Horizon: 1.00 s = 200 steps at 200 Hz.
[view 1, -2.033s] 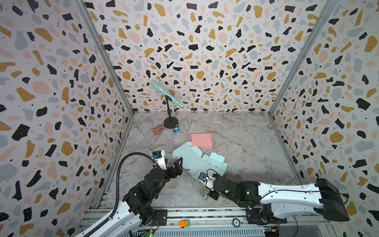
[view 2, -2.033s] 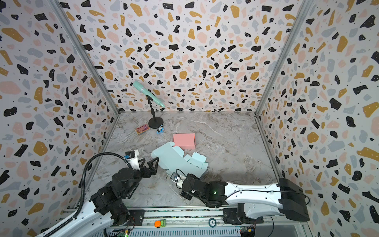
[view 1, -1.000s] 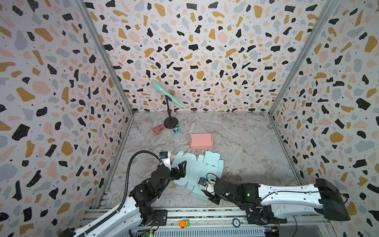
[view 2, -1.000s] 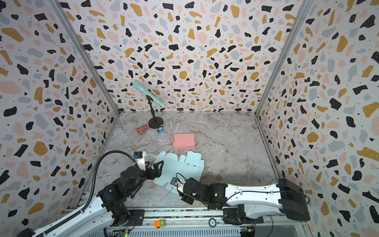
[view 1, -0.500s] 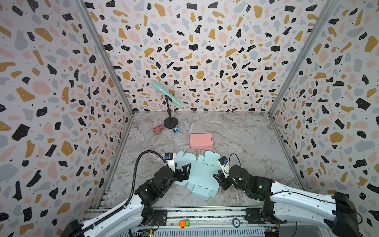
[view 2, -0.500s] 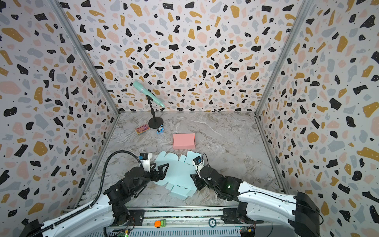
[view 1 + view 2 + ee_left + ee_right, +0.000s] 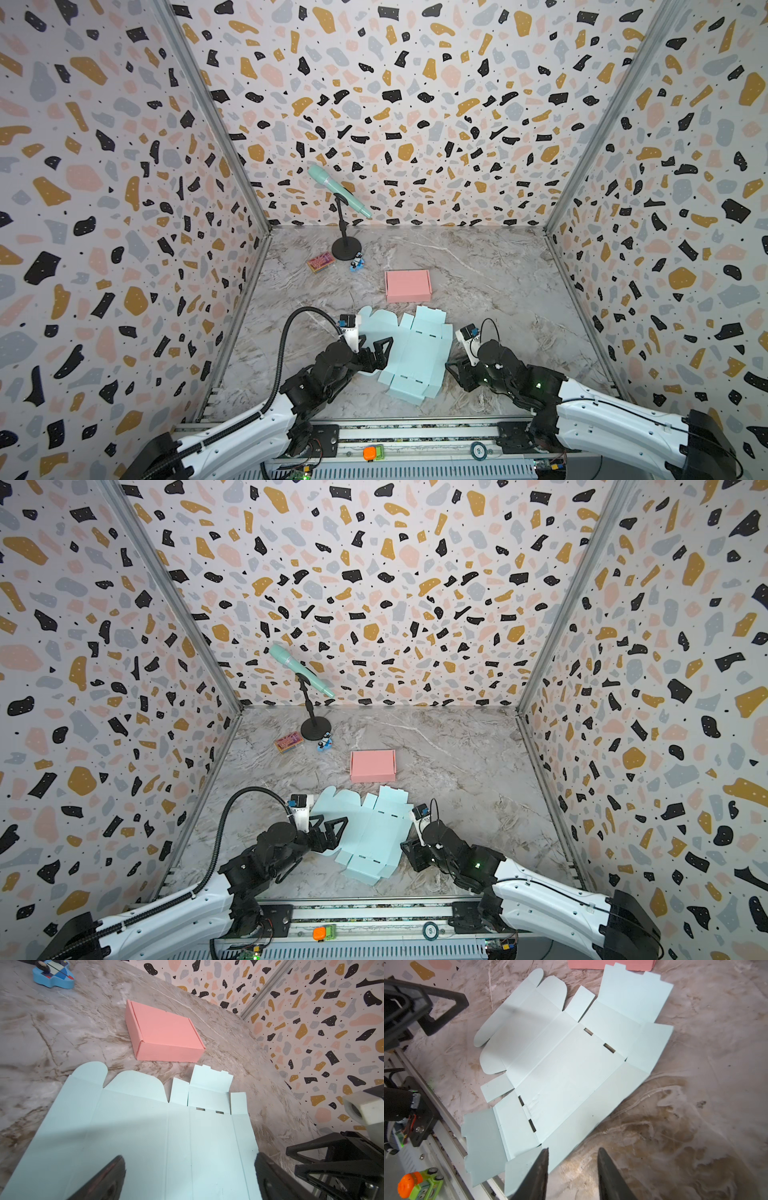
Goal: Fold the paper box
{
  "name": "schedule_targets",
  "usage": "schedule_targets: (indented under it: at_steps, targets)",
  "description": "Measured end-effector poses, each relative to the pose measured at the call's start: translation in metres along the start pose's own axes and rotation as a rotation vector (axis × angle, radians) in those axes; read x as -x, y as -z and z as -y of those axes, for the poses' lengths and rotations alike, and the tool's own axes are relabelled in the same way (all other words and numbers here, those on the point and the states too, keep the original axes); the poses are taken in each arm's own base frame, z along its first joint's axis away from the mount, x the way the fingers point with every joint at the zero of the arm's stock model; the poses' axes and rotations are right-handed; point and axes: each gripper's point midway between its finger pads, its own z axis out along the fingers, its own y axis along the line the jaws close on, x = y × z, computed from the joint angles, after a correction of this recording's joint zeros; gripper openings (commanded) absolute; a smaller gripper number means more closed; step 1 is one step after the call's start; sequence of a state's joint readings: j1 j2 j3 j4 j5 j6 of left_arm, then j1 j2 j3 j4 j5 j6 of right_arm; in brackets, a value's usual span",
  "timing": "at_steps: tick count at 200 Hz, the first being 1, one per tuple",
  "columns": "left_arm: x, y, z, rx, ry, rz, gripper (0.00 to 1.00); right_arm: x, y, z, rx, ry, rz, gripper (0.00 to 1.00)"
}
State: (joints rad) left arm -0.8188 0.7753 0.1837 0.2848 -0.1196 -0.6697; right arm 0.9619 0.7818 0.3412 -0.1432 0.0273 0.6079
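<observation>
Paper box (image 7: 415,357) lies flat, unfolded. Left hand (image 7: 189,1157) released wide over it; right hand (image 7: 572,1151) parted, empty. Advise folding along scored creases

Paper box (image 7: 566,1076) flat, unfolded; right hand (image 7: 572,1153) parted.

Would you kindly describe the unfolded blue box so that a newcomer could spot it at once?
On the marble table, look near the front edge, between the left gripper and right gripper. There lies the blue box, a flat pale-blue card with flaps and slots. Unlike the pink box just behind it, which is folded shut, it is spread out unfolded.
</observation>
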Motion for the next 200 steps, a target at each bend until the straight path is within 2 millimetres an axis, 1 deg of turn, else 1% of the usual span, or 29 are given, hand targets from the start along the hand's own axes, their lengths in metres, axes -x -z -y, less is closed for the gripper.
schedule_targets:
  at_steps: [16,36,54,102,143,176,200]
  targets:
    - [-0.007,-0.003,0.003,-0.013,-0.007,-0.023,0.98,-0.003,-0.002,0.004,0.011,-0.034,-0.003,0.40]
    - [-0.016,-0.006,0.007,-0.029,-0.020,-0.050,0.98,-0.013,-0.006,0.010,0.016,-0.063,-0.026,0.40]
    - [-0.024,-0.007,0.011,-0.041,-0.030,-0.073,0.98,-0.019,-0.008,0.012,0.029,-0.082,-0.040,0.40]
    - [-0.039,-0.007,0.017,-0.073,-0.047,-0.110,0.98,-0.016,-0.013,0.008,0.072,-0.106,-0.028,0.40]
    - [-0.041,-0.008,0.021,-0.084,-0.050,-0.113,0.99,-0.013,-0.020,0.011,0.072,-0.117,-0.021,0.40]
    - [-0.045,-0.009,0.018,-0.070,-0.053,-0.122,0.98,-0.012,-0.023,0.012,0.067,-0.120,-0.018,0.40]
    - [-0.047,-0.011,0.017,-0.063,-0.056,-0.127,0.98,-0.012,-0.026,0.014,0.065,-0.123,-0.015,0.42]
